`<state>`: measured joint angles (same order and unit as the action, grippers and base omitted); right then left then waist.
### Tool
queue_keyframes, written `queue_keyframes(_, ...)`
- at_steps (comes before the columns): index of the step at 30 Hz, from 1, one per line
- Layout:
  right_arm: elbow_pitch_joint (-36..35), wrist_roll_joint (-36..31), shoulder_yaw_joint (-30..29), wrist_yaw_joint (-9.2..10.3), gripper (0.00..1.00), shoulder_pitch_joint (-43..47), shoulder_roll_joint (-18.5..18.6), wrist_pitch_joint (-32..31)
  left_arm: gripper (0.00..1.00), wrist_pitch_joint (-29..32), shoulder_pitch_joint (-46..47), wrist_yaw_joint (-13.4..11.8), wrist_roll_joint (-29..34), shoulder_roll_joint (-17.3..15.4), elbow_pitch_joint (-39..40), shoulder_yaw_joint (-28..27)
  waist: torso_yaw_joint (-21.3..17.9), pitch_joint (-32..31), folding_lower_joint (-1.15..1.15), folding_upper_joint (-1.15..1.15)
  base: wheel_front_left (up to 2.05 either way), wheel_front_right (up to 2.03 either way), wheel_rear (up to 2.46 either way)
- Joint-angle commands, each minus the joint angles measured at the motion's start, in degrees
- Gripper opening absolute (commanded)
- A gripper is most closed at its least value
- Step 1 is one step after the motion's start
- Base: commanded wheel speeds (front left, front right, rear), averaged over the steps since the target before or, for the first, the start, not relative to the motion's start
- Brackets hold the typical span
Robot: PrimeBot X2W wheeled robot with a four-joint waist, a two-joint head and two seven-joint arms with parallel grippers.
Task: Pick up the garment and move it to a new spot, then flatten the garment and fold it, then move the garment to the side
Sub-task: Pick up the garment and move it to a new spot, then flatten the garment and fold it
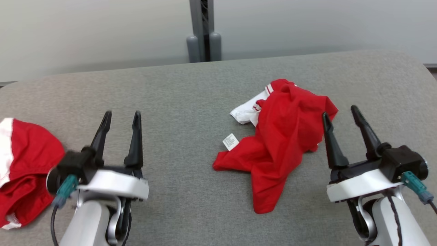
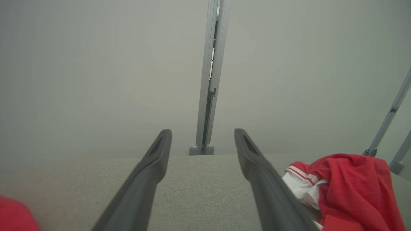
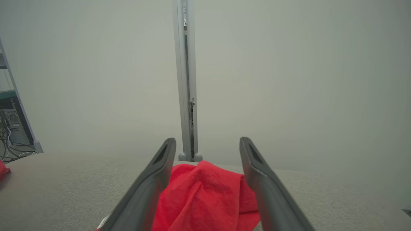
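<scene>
A crumpled red garment (image 1: 280,143) with white trim and a white label lies right of the middle of the grey table (image 1: 184,102). The same red garment (image 2: 353,189) shows at the lower right of the left wrist view, and as red cloth (image 3: 205,195) past the fingers in the right wrist view. My right gripper (image 1: 339,114) hovers open just to its right, nothing between its fingers. At the lower left my left gripper (image 1: 122,116) is open and empty above bare table. A second red and white garment (image 1: 24,171) lies bunched at the table's left edge.
A grey post (image 1: 204,30) on two round feet stands behind the table against a pale wall. Shelving with cables (image 3: 13,128) shows far left in the right wrist view. Bare grey table surface lies between the two garments.
</scene>
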<state>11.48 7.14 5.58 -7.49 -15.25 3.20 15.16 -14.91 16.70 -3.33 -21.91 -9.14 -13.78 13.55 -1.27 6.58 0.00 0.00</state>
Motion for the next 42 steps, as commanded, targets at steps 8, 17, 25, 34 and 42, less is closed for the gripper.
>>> queue_keyframes(8, 0.63, 1.01, 2.48, -0.01, 1.0, 2.25, 0.53, 0.16, 1.0, -0.24, -11.47, 0.7, 4.5, 3.52, 3.38, -5.23, 2.71, -2.23, 0.0, 0.0, 0.0, 0.0, 0.0)
queue_keyframes(17, 0.55, 1.19, 2.61, -0.01, 1.0, 2.25, 0.4, 0.16, 1.0, -0.24, -12.39, 3.3, 6.95, 5.5, 3.15, -8.24, 2.6, -1.5, 0.0, 0.0, 0.0, 0.0, 0.0)
queue_keyframes(25, 1.0, 0.86, 2.3, -0.01, 1.0, 1.28, 0.31, 0.16, 1.0, -0.24, -10.41, 8.18, 9.91, 6.03, 0.91, -4.01, 1.22, -0.25, 0.0, 0.0, 0.0, 0.0, 0.0)
queue_keyframes(34, 1.25, 0.25, 1.75, -0.01, 1.0, 0.14, 0.15, 0.16, 1.0, 1.75, -2.0, 10.82, 12.41, 3.29, -8.17, 9.53, -1.42, 3.49, 0.0, 0.0, 0.0, 0.0, 0.0)
queue_keyframes(42, 0.93, 0.26, 1.71, -0.01, 1.0, -1.36, -0.09, 0.16, 1.0, 5.67, 7.9, 10.82, 7.86, 0.15, -16.01, 21.38, -5.69, 7.39, 0.0, 0.0, 0.0, 0.0, 0.0)
